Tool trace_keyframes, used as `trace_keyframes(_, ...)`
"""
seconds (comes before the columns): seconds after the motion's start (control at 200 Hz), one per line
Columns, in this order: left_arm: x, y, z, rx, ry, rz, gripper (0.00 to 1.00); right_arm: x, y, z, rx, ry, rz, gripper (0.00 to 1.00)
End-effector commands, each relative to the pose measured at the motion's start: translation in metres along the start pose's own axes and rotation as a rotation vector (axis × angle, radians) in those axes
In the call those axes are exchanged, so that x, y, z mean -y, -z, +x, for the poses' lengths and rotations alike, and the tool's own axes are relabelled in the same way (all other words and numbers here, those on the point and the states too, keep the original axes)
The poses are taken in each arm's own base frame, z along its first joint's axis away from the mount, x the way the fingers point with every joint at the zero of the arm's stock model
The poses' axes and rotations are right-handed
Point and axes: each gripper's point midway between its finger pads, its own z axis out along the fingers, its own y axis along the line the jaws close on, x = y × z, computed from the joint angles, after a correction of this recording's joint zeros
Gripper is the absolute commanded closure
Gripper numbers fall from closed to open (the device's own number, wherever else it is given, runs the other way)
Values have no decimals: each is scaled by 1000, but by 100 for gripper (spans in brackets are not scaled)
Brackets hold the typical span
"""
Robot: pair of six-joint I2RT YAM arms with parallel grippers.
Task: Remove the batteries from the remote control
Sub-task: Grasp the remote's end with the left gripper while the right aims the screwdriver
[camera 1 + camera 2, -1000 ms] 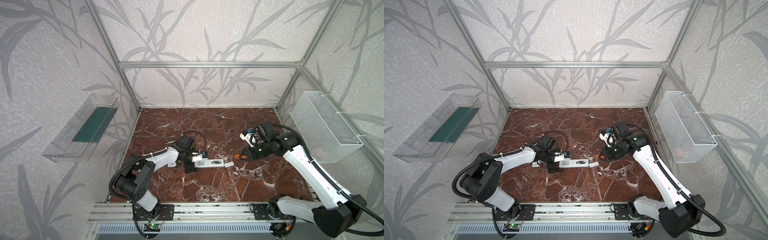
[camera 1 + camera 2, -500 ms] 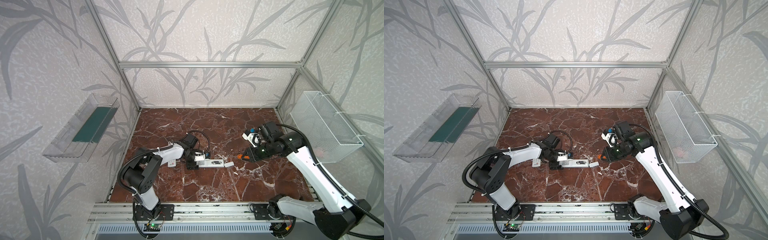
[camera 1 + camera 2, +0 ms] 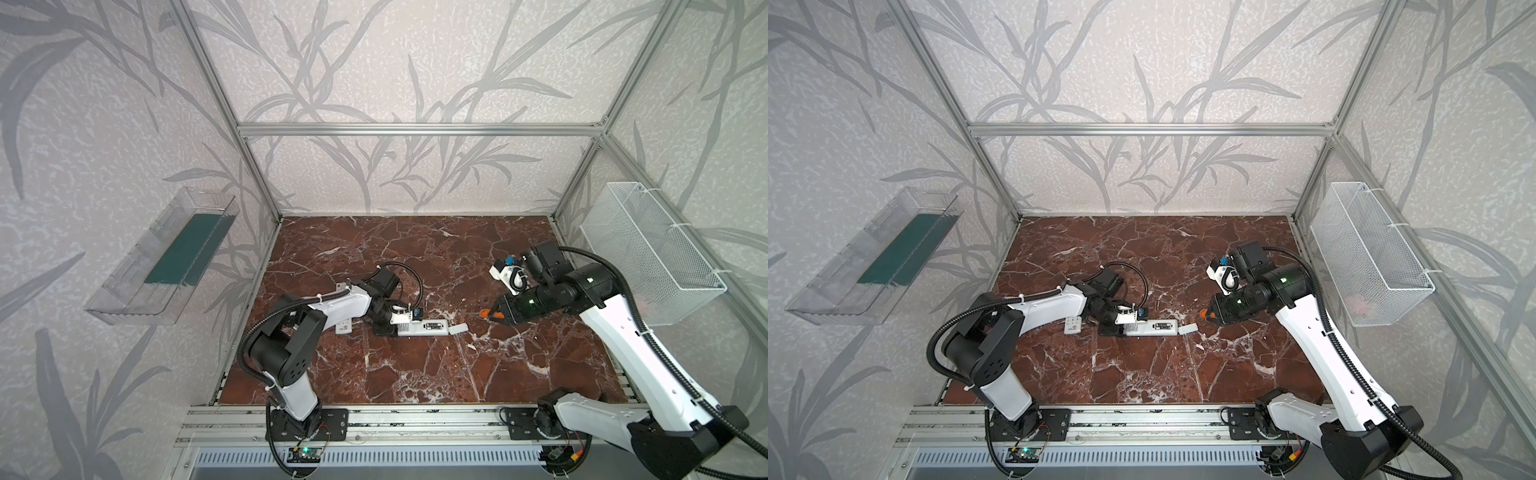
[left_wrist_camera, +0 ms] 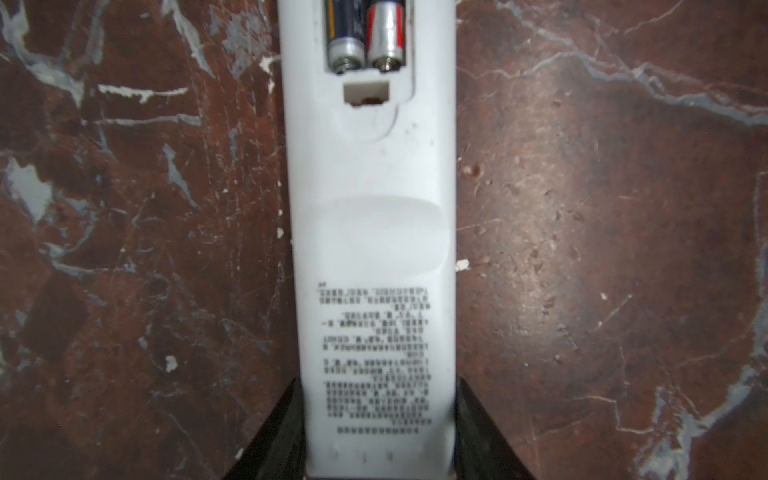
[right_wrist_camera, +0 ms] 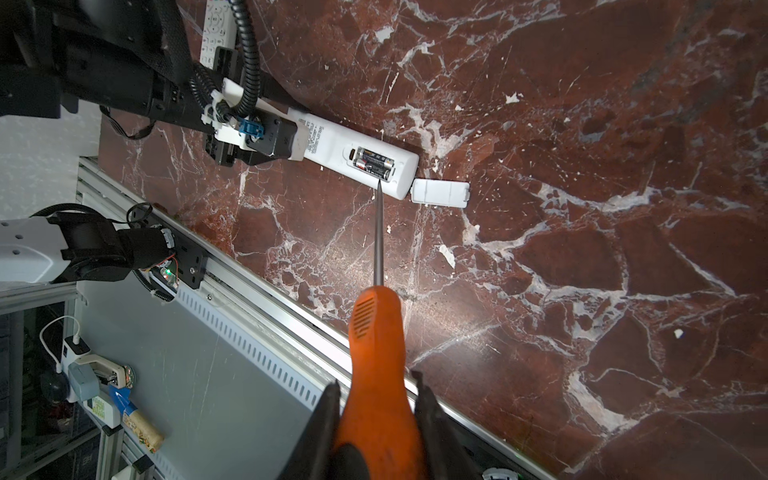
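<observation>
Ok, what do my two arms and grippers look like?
Left arm and right arm: white shells, black joints, black corrugated cable hose. Left gripper and right gripper: black tapered fingers, white camera bracket with blue connector at each wrist.

You have two remotes on the red-brown marble table (image 3: 415, 374): one long white plastic remote control (image 3: 422, 328) near the middle and one smaller white buttoned remote (image 3: 343, 328) just left of it. Count two slim cylindrical batteries (image 5: 372, 164) side by side in the long one's open compartment. You also have one small white rectangular cover piece (image 3: 458, 329), one orange-handled screwdriver (image 5: 376, 332), one clear plastic tray (image 3: 124, 286) on the left wall and one white wire basket (image 3: 648, 249) on the right wall.
</observation>
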Motion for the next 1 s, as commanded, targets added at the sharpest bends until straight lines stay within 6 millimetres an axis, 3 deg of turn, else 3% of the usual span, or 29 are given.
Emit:
trace_keyframes(0.0, 27, -12, 11, -81, -44, 89, 65, 4, -3, 13, -74, -10, 16, 100)
trace_keyframes(0.115, 32, -15, 5, -100, -48, 76, 75, 5, -4, 15, -106, -8, 19, 100)
trace_keyframes(0.605, 38, -20, 1, -175, -27, 55, 79, 3, -36, 24, -268, -41, 6, 100)
trace_keyframes(0.8, 38, -19, 0, -177, -34, 53, 83, -2, -49, 20, -244, -119, -41, 100)
trace_keyframes(0.995, 39, -19, 1, -184, -40, 52, 83, 6, -55, 17, -199, -174, -7, 100)
